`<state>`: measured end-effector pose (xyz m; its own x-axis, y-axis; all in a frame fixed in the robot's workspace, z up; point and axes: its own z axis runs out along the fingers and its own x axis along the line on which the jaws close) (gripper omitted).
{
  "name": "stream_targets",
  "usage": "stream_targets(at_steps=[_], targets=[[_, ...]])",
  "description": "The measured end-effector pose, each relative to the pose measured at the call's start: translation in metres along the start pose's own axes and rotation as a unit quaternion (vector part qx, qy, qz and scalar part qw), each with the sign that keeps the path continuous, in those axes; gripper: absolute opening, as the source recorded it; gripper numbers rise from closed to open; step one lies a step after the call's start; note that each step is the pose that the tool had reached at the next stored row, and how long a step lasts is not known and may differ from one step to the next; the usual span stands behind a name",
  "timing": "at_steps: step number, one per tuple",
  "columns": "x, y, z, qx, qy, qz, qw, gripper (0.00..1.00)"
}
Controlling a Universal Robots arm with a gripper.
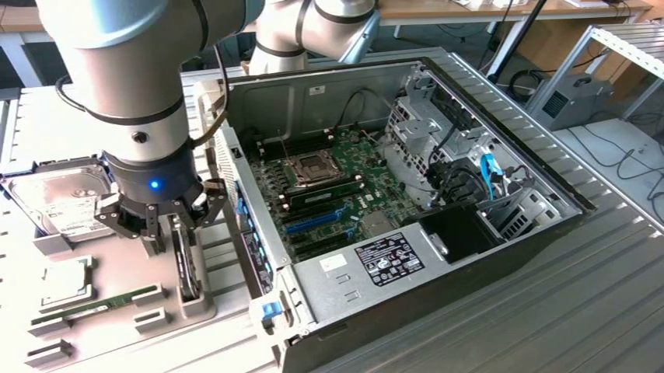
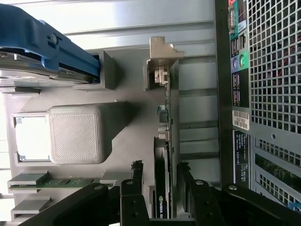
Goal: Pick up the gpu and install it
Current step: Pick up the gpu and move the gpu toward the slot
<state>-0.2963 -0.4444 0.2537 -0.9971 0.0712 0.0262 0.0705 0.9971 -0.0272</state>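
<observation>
Ribbed grey metal table [image 1: 581, 311] bearing an open case [image 1: 518, 249] and, at the exterior view's left, a pale grey tray [image 1: 109, 260] whose moulded holders keep a hard drive [image 1: 62, 206], a CPU [image 1: 64, 284] and a RAM stick [image 1: 99, 305]; wooden desks [image 1: 456, 12] and loose cables [image 1: 623, 155] lie behind. The gpu [image 1: 188, 268] [image 2: 162, 160] stands on edge in its tray slot, just beside the case. The gripper [image 1: 179, 225] [image 2: 160, 172] hangs over the card with jaws spread, one finger [image 2: 136, 174] on each side and a gap at both.
</observation>
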Motion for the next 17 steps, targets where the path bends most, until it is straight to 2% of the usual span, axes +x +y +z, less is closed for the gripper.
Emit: stream_targets(at_steps=[9,17], targets=[[-0.0004,0.0035,0.0088,0.0002,0.0018,0.000,1.0000,0.42],[-0.0005,0.0036,0.0106,0.0002,0.0023,-0.001,1.0000,0.42]])
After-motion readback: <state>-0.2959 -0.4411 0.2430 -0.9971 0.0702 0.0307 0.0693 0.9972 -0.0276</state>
